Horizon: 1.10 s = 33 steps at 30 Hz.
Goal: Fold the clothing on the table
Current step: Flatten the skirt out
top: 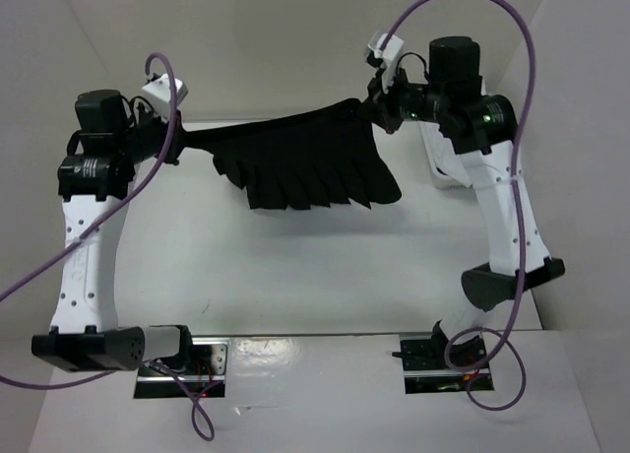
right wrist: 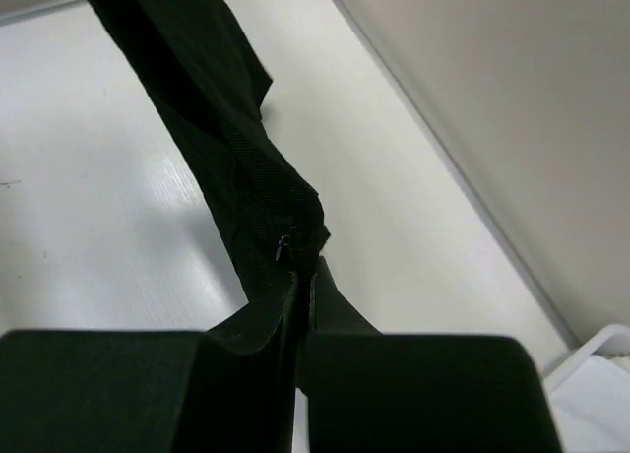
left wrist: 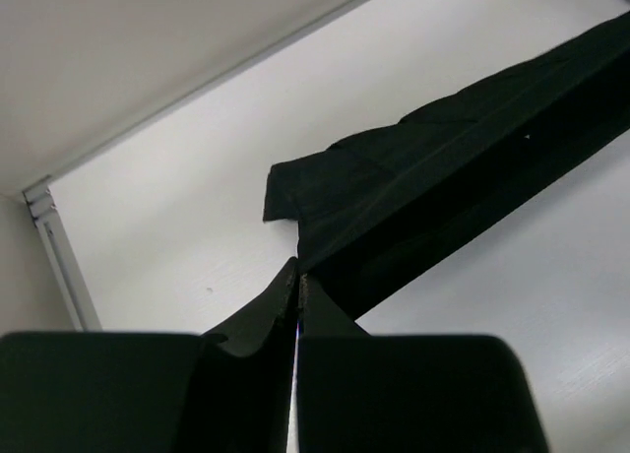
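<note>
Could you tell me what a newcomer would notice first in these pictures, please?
A black pleated skirt hangs stretched above the far half of the white table. The left gripper and the right gripper are each shut on one end of it.

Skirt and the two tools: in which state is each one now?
black pleated skirt, stretched out between both tools, pleated hem hanging down.
left tool, shut on one end of the skirt.
right tool, shut on the other end.
</note>
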{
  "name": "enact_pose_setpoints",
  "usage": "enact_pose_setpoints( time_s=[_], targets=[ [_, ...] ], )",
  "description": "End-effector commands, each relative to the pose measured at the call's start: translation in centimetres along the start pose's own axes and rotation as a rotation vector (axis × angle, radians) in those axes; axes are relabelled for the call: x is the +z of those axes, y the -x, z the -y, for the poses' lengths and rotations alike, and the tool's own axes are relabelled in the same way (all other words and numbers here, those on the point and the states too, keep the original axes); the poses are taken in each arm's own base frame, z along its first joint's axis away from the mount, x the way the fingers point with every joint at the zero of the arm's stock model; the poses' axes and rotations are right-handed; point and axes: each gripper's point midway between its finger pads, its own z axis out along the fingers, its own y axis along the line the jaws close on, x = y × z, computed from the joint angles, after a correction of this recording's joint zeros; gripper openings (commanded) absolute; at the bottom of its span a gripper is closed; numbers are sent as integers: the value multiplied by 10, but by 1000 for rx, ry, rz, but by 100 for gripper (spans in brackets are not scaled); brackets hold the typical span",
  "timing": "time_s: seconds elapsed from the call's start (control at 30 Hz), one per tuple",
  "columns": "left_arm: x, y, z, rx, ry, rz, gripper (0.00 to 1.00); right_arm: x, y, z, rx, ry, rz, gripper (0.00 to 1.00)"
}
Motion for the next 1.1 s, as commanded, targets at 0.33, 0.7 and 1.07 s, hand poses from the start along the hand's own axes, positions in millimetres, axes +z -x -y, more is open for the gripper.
enact_pose_setpoints(
  time_s=[0.33, 0.7, 1.07],
  targets=[
    [-120, 46, 35, 203, 95, 184, 0, -97, 41, -71, -193, 116, 171, 0],
    [-60, -36, 43, 92, -81, -53, 0, -20, -48, -57, -7, 188, -23, 0],
    [82, -122, -5, -63, -14, -339, 0, 95, -183, 16, 211, 36, -282, 0]
  ],
)
